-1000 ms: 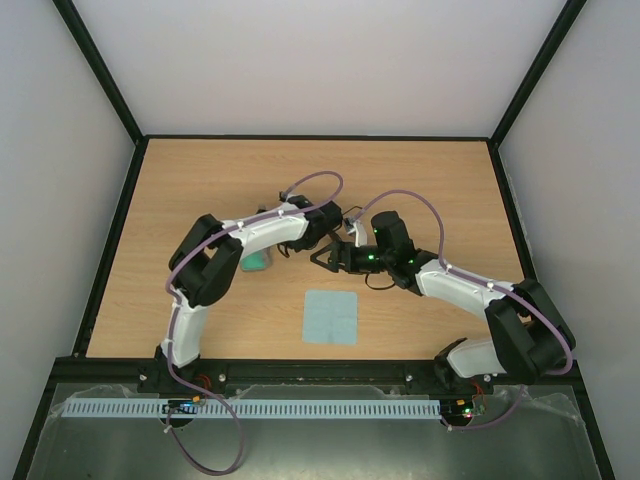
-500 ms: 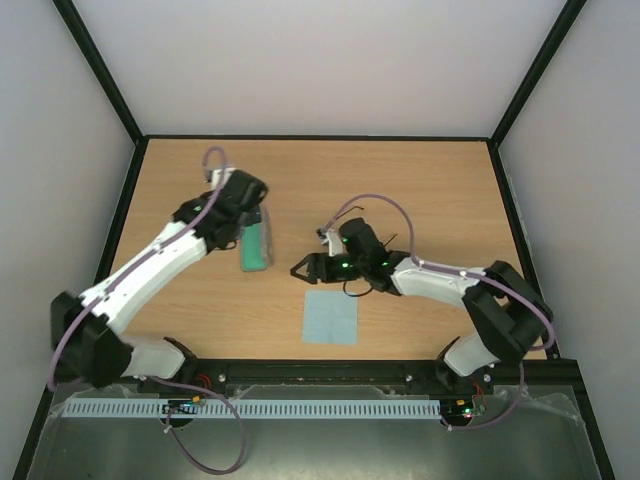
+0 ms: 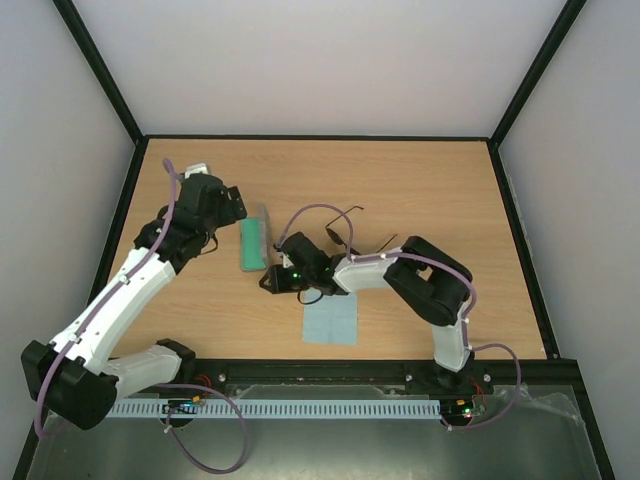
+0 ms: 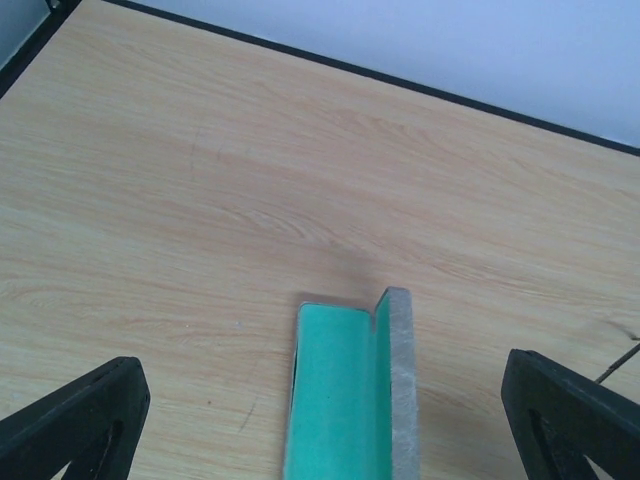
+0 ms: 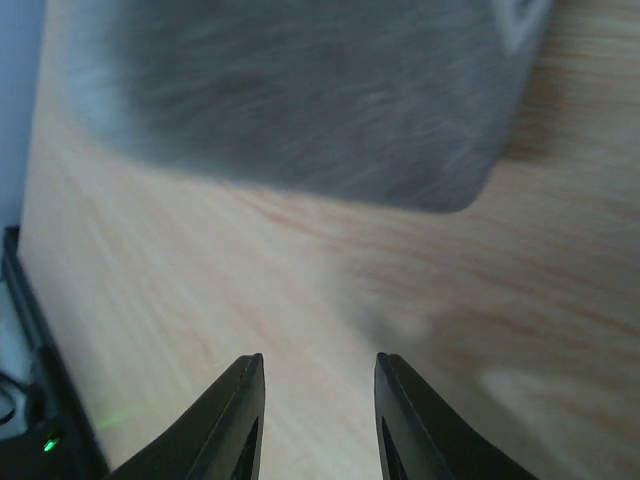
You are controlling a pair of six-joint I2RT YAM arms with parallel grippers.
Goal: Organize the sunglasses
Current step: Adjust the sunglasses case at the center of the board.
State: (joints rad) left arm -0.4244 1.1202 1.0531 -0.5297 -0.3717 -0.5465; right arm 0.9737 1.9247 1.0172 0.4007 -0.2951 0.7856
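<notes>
The sunglasses (image 3: 337, 235) lie on the table, a thin dark frame with slim arms spread out, just behind my right arm. Left of them is the grey case (image 3: 254, 243), open with its green lining (image 4: 338, 390) up and its lid (image 4: 400, 370) standing on edge. My left gripper (image 3: 232, 205) is wide open just left of the case's far end; in its wrist view the left gripper (image 4: 320, 368) has the case between its fingers without touching it. My right gripper (image 3: 268, 282) sits low by the case's near end. In its wrist view the right gripper (image 5: 318, 362) is narrowly open and empty, the blurred grey case (image 5: 300, 100) ahead.
A light blue square cloth (image 3: 330, 319) lies flat near the front edge, just right of my right gripper. A black rim (image 3: 320, 137) borders the wooden table, with white walls behind and to the sides.
My left arm has swung left away from the middle and opened fully, uncovering the case. My right arm has reached left to the case's near end while its jaws narrowed.
</notes>
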